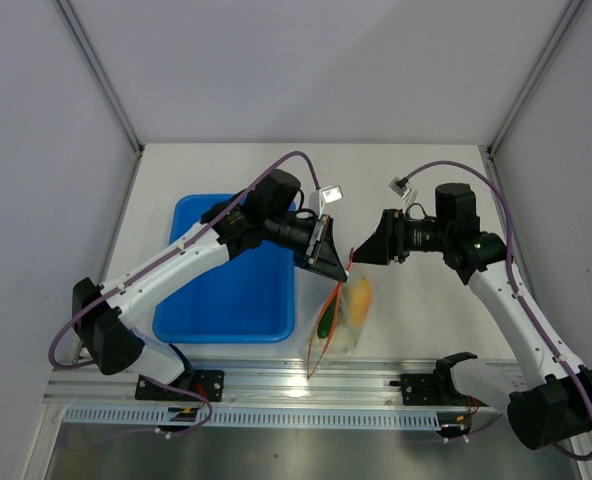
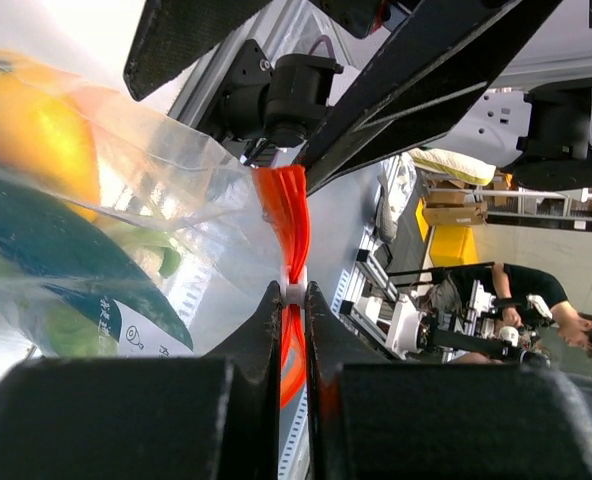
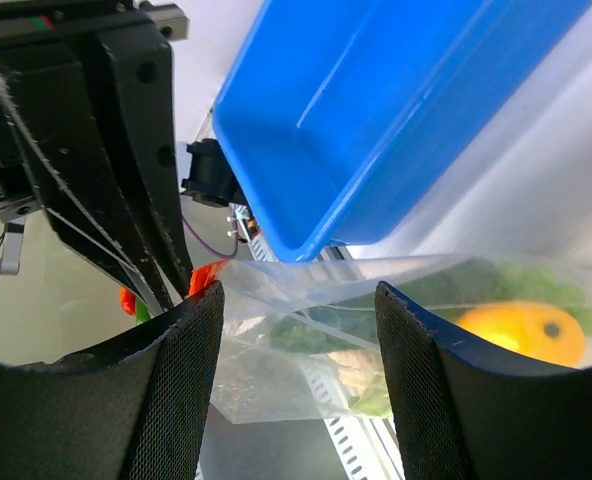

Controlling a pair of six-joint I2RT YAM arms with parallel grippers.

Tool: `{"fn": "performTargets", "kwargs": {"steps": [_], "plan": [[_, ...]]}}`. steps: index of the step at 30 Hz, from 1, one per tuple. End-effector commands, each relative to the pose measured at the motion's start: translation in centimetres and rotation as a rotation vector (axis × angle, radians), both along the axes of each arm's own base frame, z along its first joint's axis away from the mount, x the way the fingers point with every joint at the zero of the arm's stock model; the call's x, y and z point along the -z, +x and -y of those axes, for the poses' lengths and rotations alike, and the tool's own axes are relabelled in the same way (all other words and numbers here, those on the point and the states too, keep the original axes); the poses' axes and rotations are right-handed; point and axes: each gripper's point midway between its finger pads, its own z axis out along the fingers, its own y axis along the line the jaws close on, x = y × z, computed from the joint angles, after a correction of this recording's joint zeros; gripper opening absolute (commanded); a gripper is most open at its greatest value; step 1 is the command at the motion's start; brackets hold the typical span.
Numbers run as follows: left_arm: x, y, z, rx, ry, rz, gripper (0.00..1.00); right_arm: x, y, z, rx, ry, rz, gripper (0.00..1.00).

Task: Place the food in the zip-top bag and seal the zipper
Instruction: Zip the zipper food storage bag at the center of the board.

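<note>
The clear zip-top bag (image 1: 338,318) hangs off the table from its orange-red zipper (image 1: 348,266). My left gripper (image 1: 332,262) is shut on that strip; in the left wrist view (image 2: 294,296) the jaws pinch the zipper (image 2: 294,215) at its white slider. Inside the bag are the orange-yellow fruit (image 1: 360,297), the dark green cucumber (image 1: 325,322) and paler green food. My right gripper (image 1: 360,251) is open beside the bag's top. In the right wrist view (image 3: 298,300) the bag (image 3: 316,345) lies between its fingers, untouched, with the fruit (image 3: 521,332) to the right.
The blue tray (image 1: 238,272) lies left of the bag, under my left arm, and fills the top of the right wrist view (image 3: 376,120). A metal rail (image 1: 306,380) runs along the near table edge below the hanging bag.
</note>
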Motion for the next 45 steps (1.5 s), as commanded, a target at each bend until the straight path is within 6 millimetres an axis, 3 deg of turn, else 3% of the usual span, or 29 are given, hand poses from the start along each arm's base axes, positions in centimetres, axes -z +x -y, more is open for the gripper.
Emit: {"fn": "performTargets", "kwargs": {"steps": [1, 4, 7, 8, 10, 11, 19, 31, 37, 45], "plan": [[-2.3, -1.1, 0.1, 0.065, -0.093, 0.062, 0.01, -3.1, 0.0, -0.4, -0.044, 0.069, 0.101, 0.64], [-2.3, -1.2, 0.1, 0.065, -0.09, 0.059, 0.0, -4.2, -0.1, -0.5, -0.052, 0.086, 0.141, 0.65], [-2.5, -0.8, 0.0, 0.035, -0.061, 0.06, 0.01, -5.1, 1.1, 0.0, 0.022, 0.039, 0.146, 0.63], [-2.3, -0.4, 0.0, 0.018, -0.044, 0.062, 0.01, -4.4, 1.0, 0.4, 0.058, -0.01, 0.075, 0.61], [-2.7, -0.1, -0.3, -0.016, -0.011, 0.067, 0.01, -3.9, 3.2, 1.5, 0.191, -0.103, 0.03, 0.57], [-2.5, 0.2, -0.3, -0.034, 0.006, 0.066, 0.01, -2.9, 2.9, 2.0, 0.223, -0.148, -0.042, 0.57], [-2.5, 2.2, 0.4, -0.151, 0.126, 0.166, 0.01, -0.7, 2.6, 3.6, 0.41, -0.282, -0.297, 0.54], [-1.4, 4.8, 2.1, -0.181, 0.204, 0.255, 0.01, -1.5, 2.7, 6.0, 0.609, -0.4, -0.398, 0.54], [-1.5, 5.4, 2.7, -0.191, 0.212, 0.27, 0.01, -2.8, 3.4, 6.6, 0.696, -0.421, -0.391, 0.56], [-1.6, 5.2, 3.5, -0.176, 0.204, 0.276, 0.01, -1.7, 4.1, 5.9, 0.71, -0.442, -0.428, 0.56]]}}
